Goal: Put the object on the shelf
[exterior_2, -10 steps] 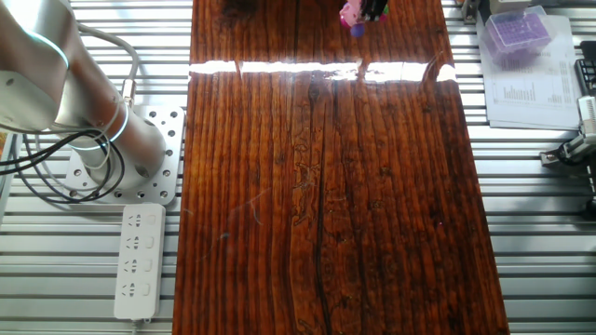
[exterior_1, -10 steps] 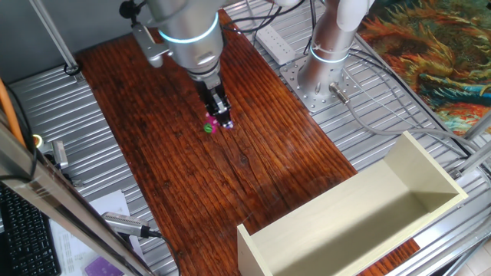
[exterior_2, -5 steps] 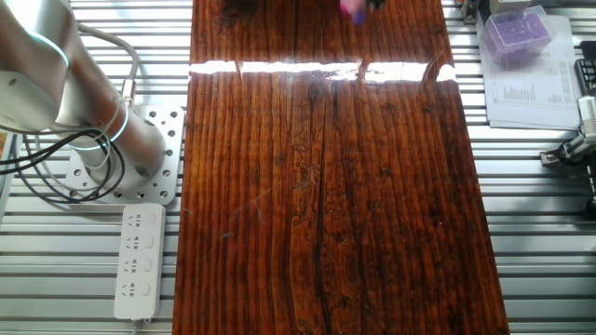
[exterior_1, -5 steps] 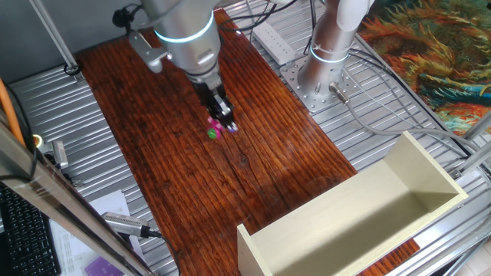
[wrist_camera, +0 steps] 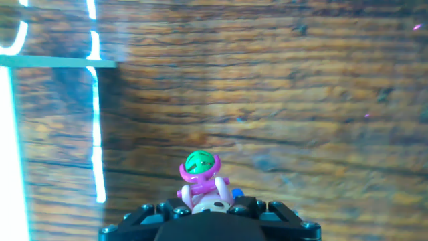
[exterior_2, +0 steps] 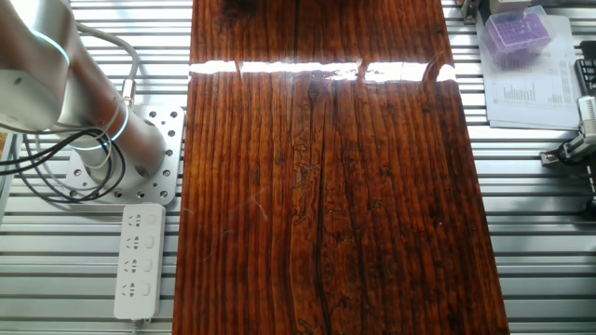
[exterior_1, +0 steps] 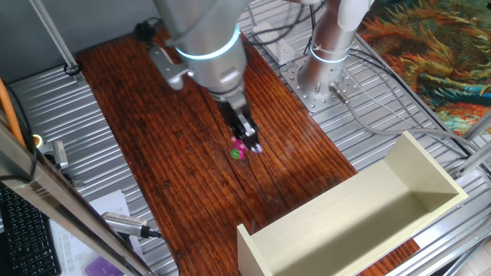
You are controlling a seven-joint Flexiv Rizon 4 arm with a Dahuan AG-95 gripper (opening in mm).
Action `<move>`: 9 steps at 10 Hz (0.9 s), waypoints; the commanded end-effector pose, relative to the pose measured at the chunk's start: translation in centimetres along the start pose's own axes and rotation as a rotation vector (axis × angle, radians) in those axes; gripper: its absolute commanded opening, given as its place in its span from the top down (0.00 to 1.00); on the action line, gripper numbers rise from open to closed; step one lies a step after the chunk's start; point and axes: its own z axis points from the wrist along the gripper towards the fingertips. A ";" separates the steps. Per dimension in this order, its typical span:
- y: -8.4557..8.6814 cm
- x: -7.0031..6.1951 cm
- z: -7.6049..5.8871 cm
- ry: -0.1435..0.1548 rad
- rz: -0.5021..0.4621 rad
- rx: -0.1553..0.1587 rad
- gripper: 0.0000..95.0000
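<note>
— Where is the toy?

— Between my jaws. They are closed on it. From the hand view the toy sits at the tip of my jaws, centred, with its green cap pointing away from me and the pink body tucked against the black finger ends. A bit of white and a speck of blue show just where it meets them.

— Is it on the worktop?

— It hangs above the dark wood boards; in the one fixed view I see the pink and green bits just under my fingertips, over the middle of the worktop. It is well clear of the wood, and the hand view is blurred.

— And the shelf?

— Cream, open on top, lying at the near right corner of the worktop. The toy is well apart from it, up and to the left in that view.

— What does the other fixed view give?

— Only the worktop with a bright glare band, a power strip and the arm's base at its left. Neither my jaws nor the toy appear there.
</note>
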 end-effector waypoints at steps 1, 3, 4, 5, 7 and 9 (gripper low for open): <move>1.9 0.4 0.4 -0.025 0.069 0.106 1.00; 1.9 0.4 0.4 -0.038 0.042 0.117 1.00; 1.9 0.4 0.4 -0.032 0.000 0.110 1.00; 1.9 0.4 0.4 -0.029 -0.028 0.103 1.00; 1.9 0.4 0.4 -0.027 -0.074 0.073 1.00; 2.8 0.6 0.4 -0.016 -0.055 0.075 1.00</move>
